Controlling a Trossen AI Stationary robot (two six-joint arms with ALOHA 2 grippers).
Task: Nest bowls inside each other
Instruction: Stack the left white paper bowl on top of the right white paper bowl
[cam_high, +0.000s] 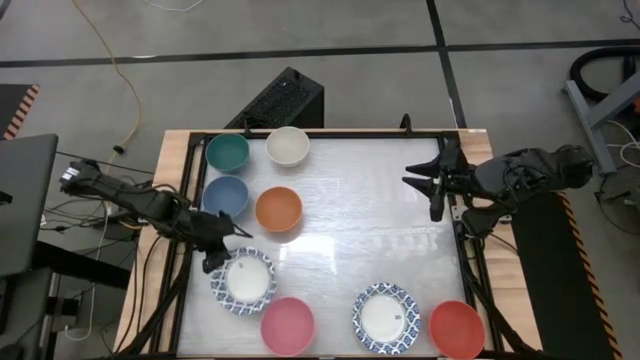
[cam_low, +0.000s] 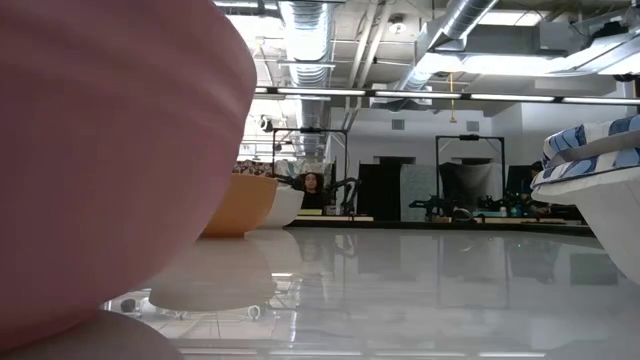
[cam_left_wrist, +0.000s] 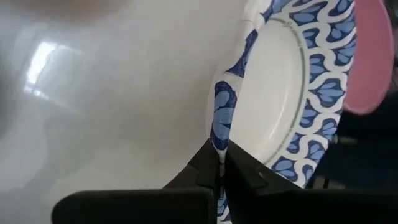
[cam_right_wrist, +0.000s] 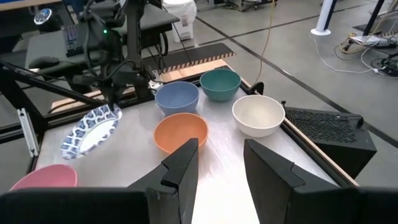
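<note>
White worktop (cam_high: 350, 215) carries eight separate bowls, none nested yet. Left claw (cam_left_wrist: 221, 167) pinches the rim of a patterned bowl (cam_high: 243, 281) at the near left, apparently tilting it. Right claw (cam_right_wrist: 219, 163) waits spread at the right edge. All nesting remains.

Eight bowls (cam_high: 278, 209) on white table (cam_high: 360, 220)

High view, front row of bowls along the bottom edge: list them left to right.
Patterned-rim bowl pinched by the left tool → pink bowl → second patterned-rim bowl → red bowl.
</note>
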